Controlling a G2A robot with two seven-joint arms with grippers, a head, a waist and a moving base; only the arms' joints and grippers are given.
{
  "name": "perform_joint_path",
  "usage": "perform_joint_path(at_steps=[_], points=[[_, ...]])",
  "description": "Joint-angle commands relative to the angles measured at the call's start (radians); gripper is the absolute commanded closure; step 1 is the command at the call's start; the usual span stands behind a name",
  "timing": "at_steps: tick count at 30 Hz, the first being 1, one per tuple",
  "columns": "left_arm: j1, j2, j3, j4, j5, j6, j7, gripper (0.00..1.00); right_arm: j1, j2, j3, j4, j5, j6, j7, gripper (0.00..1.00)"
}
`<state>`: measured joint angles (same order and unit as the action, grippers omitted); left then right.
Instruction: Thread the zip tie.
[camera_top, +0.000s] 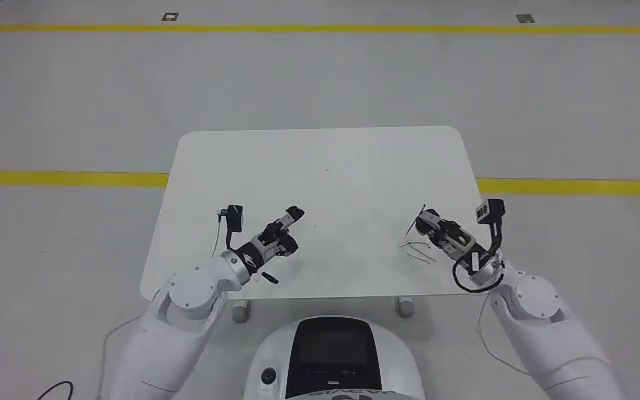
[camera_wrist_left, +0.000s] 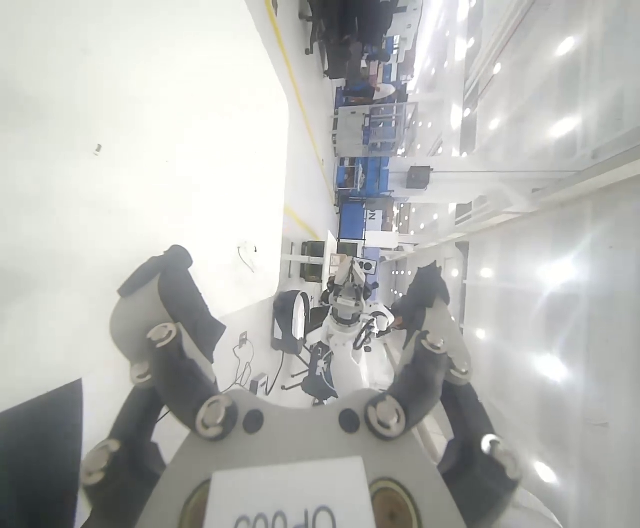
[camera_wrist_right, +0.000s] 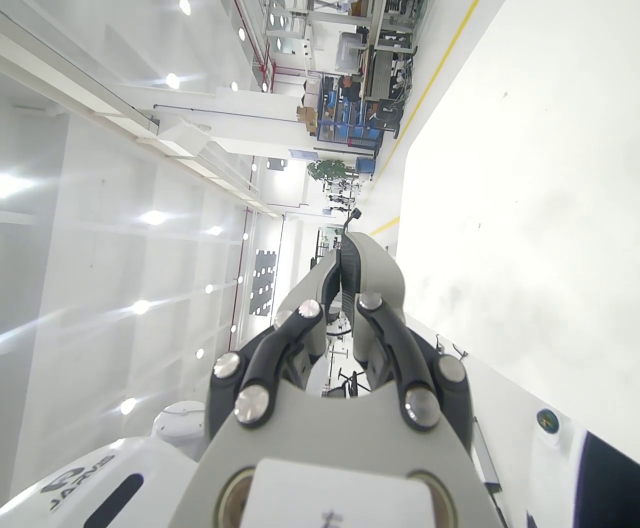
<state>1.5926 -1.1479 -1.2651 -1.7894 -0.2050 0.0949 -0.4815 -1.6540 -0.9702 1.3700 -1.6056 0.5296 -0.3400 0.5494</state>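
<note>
Toward 3 o'clock on the table (camera_top: 330, 160), the right gripper (camera_wrist_right: 345, 250) is clenching a thin dark zip tie (camera_wrist_right: 355, 215), its headed tip poking out in the wrist view, while the top view is showing pale strands (camera_top: 418, 246) lying at that gripper's 8 o'clock and the left gripper (camera_top: 294, 214) hanging released.

tabletop (camera_top: 320, 190): white, smooth, matt | right end effector (camera_wrist_right: 346, 245): matt grey plastic-looking shells, black ribbed pads (camera_wrist_right: 348, 277), shiny metal screws (camera_wrist_right: 251, 404) | zip tie (camera_wrist_right: 354, 216): black, plastic-looking
</note>
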Motion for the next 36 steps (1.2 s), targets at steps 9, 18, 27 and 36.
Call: perform_joint_path(at_steps=[9, 18, 27, 36], points=[[-0.137, -0.037, 0.203, 0.062, 0.003, -0.023, 0.073, 0.00, -0.013, -0.058, -0.014, 0.009, 0.011, 0.000, -0.020, 1.00], [-0.137, -0.037, 0.203, 0.062, 0.003, -0.023, 0.073, 0.00, -0.012, -0.064, -0.013, 0.012, 0.012, 0.000, -0.019, 1.00], [-0.137, -0.037, 0.203, 0.062, 0.003, -0.023, 0.073, 0.00, -0.012, -0.064, -0.013, 0.012, 0.012, 0.000, -0.019, 1.00], [-0.226, -0.067, 0.331, 0.077, 0.034, 0.055, 0.145, 0.00, -0.024, -0.085, -0.020, -0.005, -0.009, 0.000, -0.087, 1.00]])
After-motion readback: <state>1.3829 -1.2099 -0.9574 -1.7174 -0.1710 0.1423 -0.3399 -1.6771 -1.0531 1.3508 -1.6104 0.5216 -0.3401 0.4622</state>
